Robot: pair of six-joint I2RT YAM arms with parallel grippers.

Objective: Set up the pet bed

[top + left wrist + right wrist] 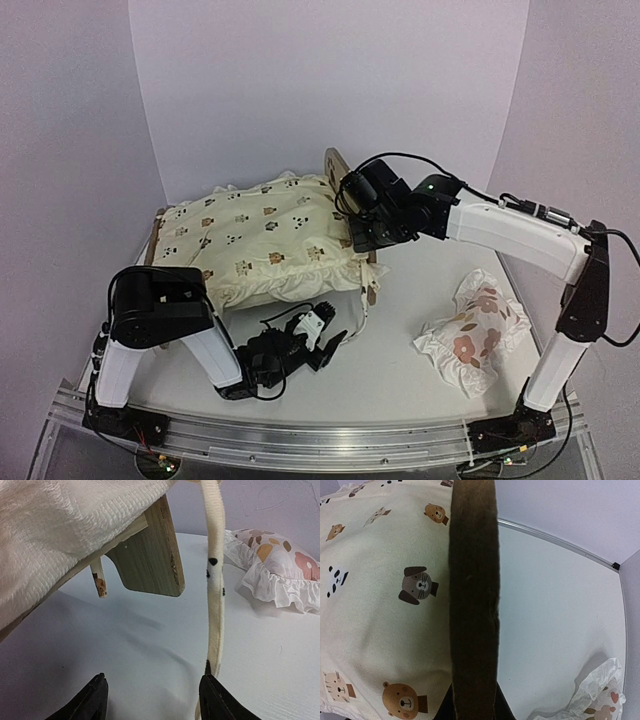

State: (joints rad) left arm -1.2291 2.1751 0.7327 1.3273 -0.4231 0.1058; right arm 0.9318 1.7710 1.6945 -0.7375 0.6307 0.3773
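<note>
The pet bed (337, 163) sits at 11 o'clock on the counter (400, 365), under the cushion (255, 235). The right fingers (504, 713) are clenched on its headboard edge; the left fingers (220, 700) are released beside a tie string (215, 580). I judge the frame light, stiff wood, so I'd grip board edges, not fabric.

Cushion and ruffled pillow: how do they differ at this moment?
The cushion is much larger than the pillow. The cushion is cream with animal prints; the pillow is white with red-brown flowers and a ruffle. The cushion lies on the pet bed; the pillow lies on the table. Both are soft fabric.
</note>
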